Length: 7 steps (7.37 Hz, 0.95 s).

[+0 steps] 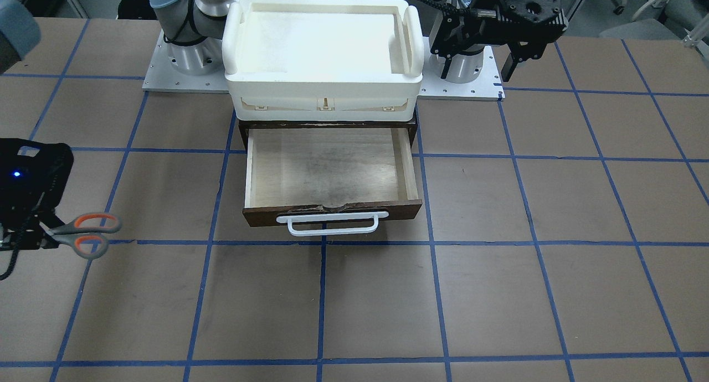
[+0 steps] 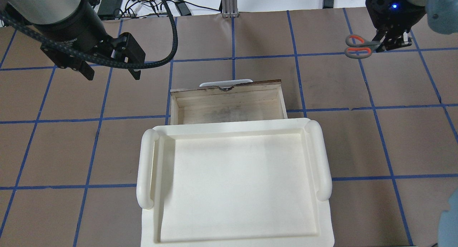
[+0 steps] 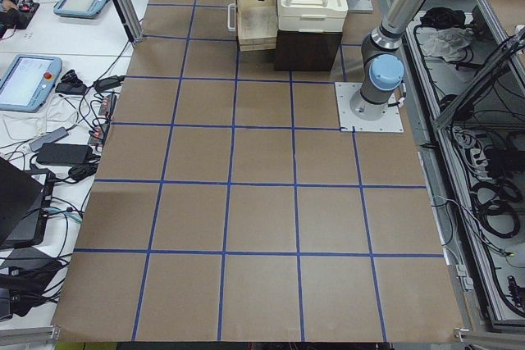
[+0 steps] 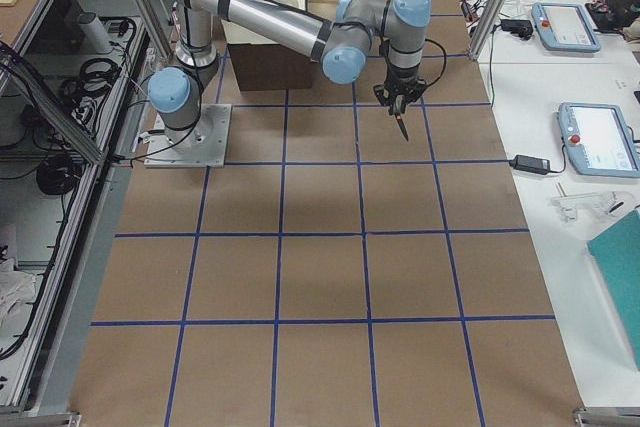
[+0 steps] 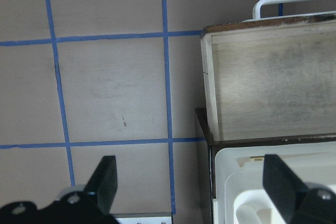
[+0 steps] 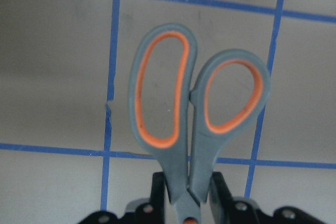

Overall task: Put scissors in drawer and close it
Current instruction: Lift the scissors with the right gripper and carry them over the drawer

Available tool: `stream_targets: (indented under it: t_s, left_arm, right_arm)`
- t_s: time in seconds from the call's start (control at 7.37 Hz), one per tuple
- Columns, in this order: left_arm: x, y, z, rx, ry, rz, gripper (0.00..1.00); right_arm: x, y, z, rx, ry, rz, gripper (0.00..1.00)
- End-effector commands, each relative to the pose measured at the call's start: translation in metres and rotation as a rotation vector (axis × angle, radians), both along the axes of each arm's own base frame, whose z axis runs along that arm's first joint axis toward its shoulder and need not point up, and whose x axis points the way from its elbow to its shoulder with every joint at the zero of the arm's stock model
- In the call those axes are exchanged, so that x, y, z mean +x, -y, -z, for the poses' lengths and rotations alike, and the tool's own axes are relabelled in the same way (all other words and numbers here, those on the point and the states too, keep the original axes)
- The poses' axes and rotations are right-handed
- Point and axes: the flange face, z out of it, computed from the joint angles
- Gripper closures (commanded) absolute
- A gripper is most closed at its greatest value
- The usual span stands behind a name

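The scissors (image 1: pixel 83 233), with grey handles lined orange, are held above the table in my right gripper (image 1: pixel 45 233), handles pointing toward the drawer's side. They also show in the overhead view (image 2: pixel 357 46) and the right wrist view (image 6: pixel 194 108), where the fingers (image 6: pixel 157 192) clamp them near the pivot and the blades are hidden. The wooden drawer (image 1: pixel 332 166) stands pulled open and empty, its white bar handle (image 1: pixel 332 225) in front. My left gripper (image 2: pixel 111 73) is open and empty, hovering beside the drawer's left side (image 5: pixel 210 87).
A white plastic tray-like box (image 2: pixel 232 182) sits on top of the dark cabinet (image 1: pixel 411 128) that holds the drawer. Both arm bases (image 1: pixel 188 55) stand behind it. The brown table carries a blue tape grid (image 1: pixel 323 243).
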Motion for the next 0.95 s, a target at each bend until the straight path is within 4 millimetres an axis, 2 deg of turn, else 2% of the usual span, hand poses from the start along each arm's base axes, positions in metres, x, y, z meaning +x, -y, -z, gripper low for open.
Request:
stream_targets:
  t_s: [0.0,0.14,0.27,0.41,0.68,0.81]
  left_arm:
    - [0.000,0.000,0.000,0.000,-0.001,0.000,0.00]
    - [0.000,0.000,0.000,0.000,-0.001,0.000,0.00]
    - [0.000,0.000,0.000,0.000,-0.001,0.000,0.00]
    - [0.000,0.000,0.000,0.000,-0.001,0.000,0.00]
    - [0.000,0.000,0.000,0.000,-0.001,0.000,0.00]
    - [0.000,0.000,0.000,0.000,-0.001,0.000,0.00]
  right_arm:
    - [0.105,-0.024,-0.025,-0.015,0.018,0.001,1.00]
    - [0.147,-0.033,-0.025,-0.015,0.015,0.001,1.00]
    - [0.180,-0.042,-0.025,-0.015,0.013,-0.049,1.00]
    - [0.206,-0.052,-0.023,0.003,0.015,-0.087,1.00]
    - [0.272,-0.078,-0.014,0.023,0.028,-0.064,1.00]
    - [0.296,-0.089,-0.008,0.037,0.035,-0.071,1.00]
